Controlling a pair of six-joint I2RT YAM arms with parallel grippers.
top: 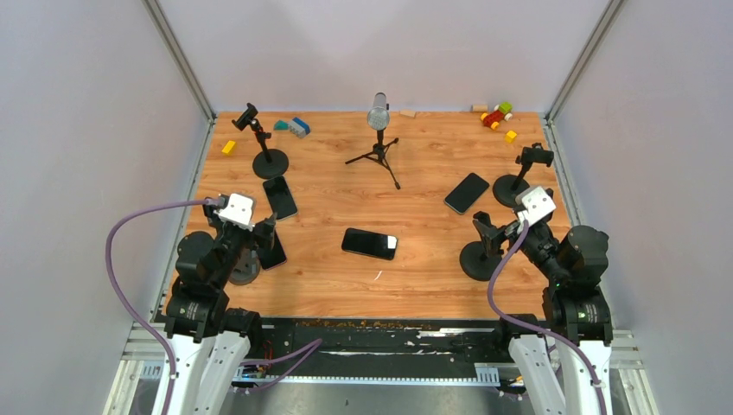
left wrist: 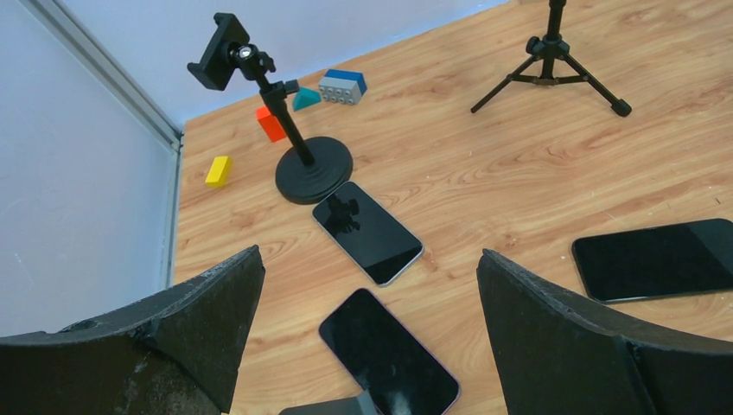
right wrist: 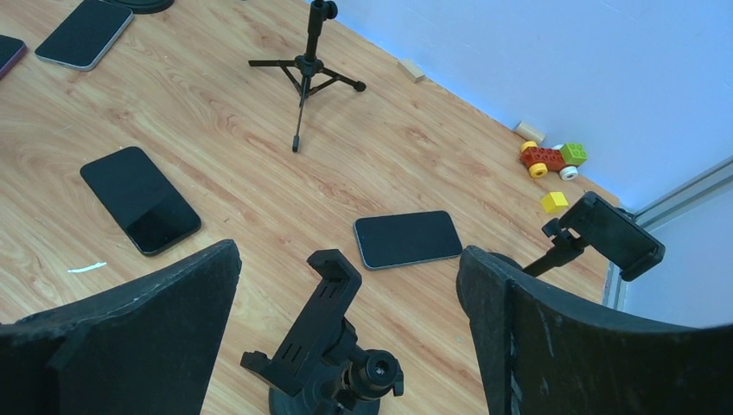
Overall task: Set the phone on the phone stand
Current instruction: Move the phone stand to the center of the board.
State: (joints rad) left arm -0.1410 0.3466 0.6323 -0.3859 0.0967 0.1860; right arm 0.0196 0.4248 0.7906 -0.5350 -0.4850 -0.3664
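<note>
Both released, jaws wide, ready for grasp: left hand [top: 262, 232] lower left, right hand [top: 494, 232] lower right. Nearest free phone [top: 369, 244] flat on desk [top: 415, 173], frame centre, untouched. Empty phone stand [top: 480, 251] just before right hand, likely target.

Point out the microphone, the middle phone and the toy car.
microphone [top: 378, 112]: top view, its silver head.
middle phone [top: 368, 243]: top view, screen centre.
toy car [top: 493, 118]: top view, red body.
</note>
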